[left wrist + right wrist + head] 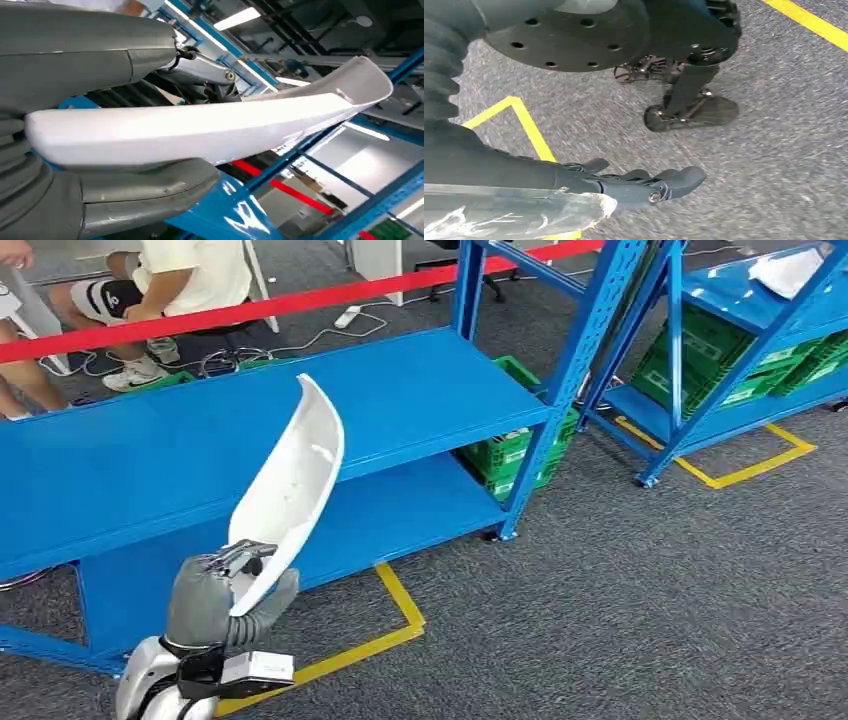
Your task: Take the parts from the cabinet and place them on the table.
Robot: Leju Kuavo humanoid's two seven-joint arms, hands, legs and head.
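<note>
The left hand [215, 595] grips a long curved white plastic shell [290, 490] over the blue metal shelf [400, 400]; the right hand [634, 182], over grey carpet [774, 150], seems slack and empty.

The robot's left arm [150, 675] is shiny silver near the wrist, with black parts and a small white box with a label stuck on its side. Its left hand [215, 595] is grey and smooth, with a fat grey thumb and darker fingers [240, 552] that have little metal rods and a round screw near them. In the left wrist view the cover looks ribbed, like soft folds. The right hand [574, 180] is dark grey, almost black, with rounded fingertips and one small silver screw.
</note>
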